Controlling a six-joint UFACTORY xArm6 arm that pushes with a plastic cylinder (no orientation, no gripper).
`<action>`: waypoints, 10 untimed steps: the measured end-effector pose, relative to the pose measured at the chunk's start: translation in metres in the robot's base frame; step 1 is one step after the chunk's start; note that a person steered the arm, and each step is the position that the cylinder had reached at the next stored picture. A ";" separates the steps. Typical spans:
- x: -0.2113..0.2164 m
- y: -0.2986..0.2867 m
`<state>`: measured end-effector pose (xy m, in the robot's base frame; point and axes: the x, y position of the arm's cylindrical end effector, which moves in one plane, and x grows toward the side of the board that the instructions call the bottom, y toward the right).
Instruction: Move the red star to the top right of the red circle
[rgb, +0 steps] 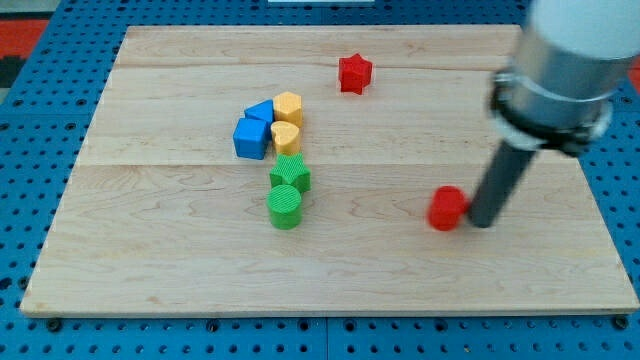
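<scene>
The red star (354, 73) lies near the view's top, a little right of centre, on the wooden board (150, 260). The red circle (447, 208) lies lower down at the view's right. My tip (482, 222) rests on the board just right of the red circle, very close to it or touching it; I cannot tell which. The red star is far up and to the left of both the tip and the red circle.
A cluster stands left of centre: a blue cube (251, 138), a second blue block (261, 111), a yellow hexagon-like block (288, 106), a yellow heart (286, 136), a green star (290, 175) and a green cylinder (285, 207).
</scene>
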<state>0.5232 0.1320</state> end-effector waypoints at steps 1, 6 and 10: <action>-0.004 -0.108; -0.273 -0.118; -0.228 -0.034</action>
<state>0.2956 0.0977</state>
